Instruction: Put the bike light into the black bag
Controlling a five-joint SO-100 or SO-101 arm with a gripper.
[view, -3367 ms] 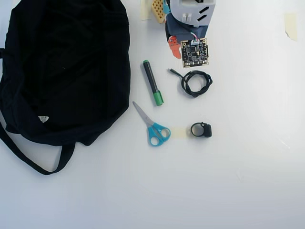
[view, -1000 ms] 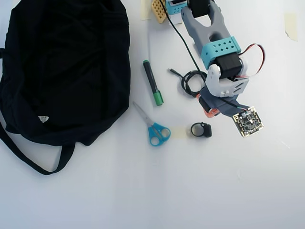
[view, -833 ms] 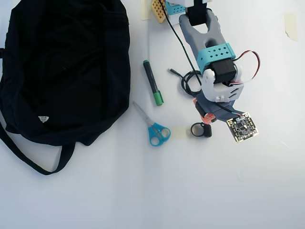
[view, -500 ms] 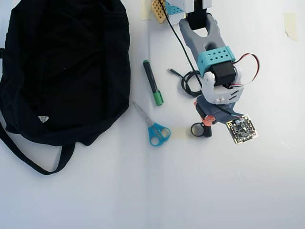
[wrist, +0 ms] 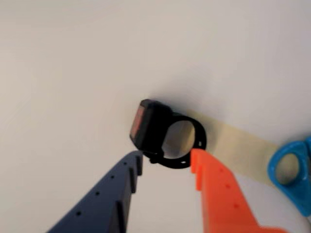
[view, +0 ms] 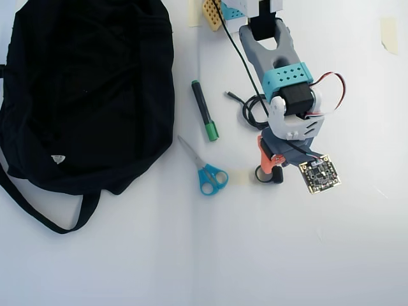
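Straddling bike light (wrist: 158,133) (tool (wrist: 165,160) agape)

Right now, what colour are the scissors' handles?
Bright blue handles on the small metal-bladed scissors, clearest in the overhead view.

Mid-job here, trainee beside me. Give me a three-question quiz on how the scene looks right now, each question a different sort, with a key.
1. True or false: in the wrist view, the fingers are shut on the small black bike light with its ring strap.
2. In the overhead view, which lies nearest the large black fabric bag? A) the green-capped black marker B) the coiled black cable C) the blue-handled scissors
3. Fill in: the bike light rests on the white table beside a strip of beige ____.

Key: 1 false, they are open with a tip on each side of it; 2 C; 3 tape.
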